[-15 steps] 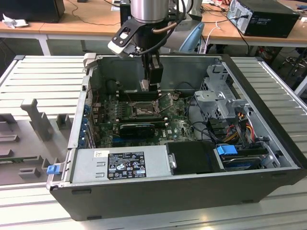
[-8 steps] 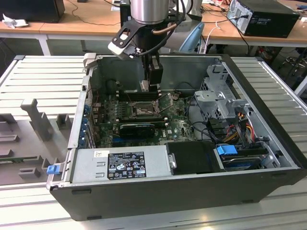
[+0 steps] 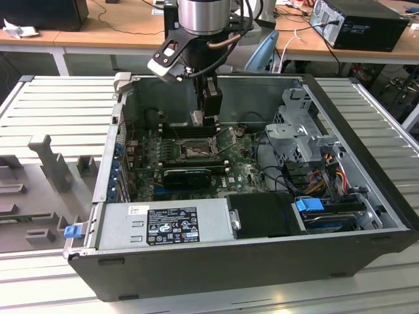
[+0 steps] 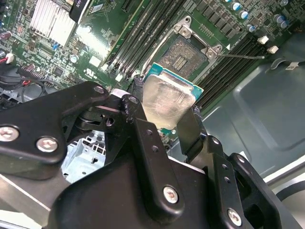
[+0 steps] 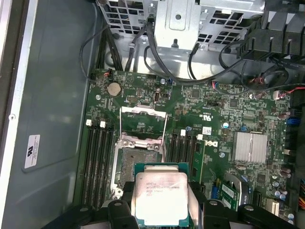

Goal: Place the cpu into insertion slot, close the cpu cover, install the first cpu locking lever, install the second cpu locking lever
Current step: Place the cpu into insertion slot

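A silver cylindrical wrist (image 3: 203,14) carries a black claw (image 4: 167,107) of hinged links fastened with shiny silver screws (image 4: 46,143).

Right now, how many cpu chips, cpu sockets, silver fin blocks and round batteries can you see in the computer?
cpu: 1
insertion slot: 1
silver finned heatsink: 1
round coin battery: 1
Total: 4

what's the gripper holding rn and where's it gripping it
The gripper holds the cpu, pinched by two opposite side edges.
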### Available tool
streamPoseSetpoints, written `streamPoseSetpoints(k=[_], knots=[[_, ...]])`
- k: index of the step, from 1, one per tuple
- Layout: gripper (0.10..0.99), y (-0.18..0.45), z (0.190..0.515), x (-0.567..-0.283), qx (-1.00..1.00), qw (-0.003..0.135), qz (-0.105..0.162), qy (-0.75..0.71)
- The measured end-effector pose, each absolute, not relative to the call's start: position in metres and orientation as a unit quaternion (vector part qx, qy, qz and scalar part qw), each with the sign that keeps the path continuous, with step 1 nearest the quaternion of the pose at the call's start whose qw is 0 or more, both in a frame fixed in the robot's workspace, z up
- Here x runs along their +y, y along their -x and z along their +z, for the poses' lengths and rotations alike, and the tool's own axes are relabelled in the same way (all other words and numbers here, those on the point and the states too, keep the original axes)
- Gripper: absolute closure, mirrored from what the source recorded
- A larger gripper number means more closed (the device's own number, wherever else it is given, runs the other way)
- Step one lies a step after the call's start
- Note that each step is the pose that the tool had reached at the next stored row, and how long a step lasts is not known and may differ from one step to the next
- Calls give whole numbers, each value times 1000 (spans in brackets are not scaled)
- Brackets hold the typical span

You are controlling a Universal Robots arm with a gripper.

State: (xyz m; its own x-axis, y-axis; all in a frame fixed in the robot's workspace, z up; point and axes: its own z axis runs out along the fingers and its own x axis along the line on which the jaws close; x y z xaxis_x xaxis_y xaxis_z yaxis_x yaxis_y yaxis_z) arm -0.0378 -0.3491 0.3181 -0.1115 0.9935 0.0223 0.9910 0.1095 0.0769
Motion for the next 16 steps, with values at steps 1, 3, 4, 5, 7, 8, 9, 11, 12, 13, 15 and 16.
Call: streamPoseSetpoints(k=[1,3,4,5,7,8,9,11,12,13,15,16], knots=[[561,38,318,-349,745,17,36,-666],[561,38,317,-349,745,17,36,-666],[561,38,316,-349,745,17,36,-666],[561,38,316,-349,745,17,36,-666],[561,38,315,-349,745,17,36,-666],[561,38,315,-349,745,17,36,-666],[561,38,315,-349,745,17,36,-666],[561,38,314,-349,745,17,36,-666],[561,38,313,-349,745,17,36,-666],[561,38,313,-349,745,17,36,-666],[561,38,312,-349,745,17,36,-666],[561,38,312,-349,745,17,36,-666]])
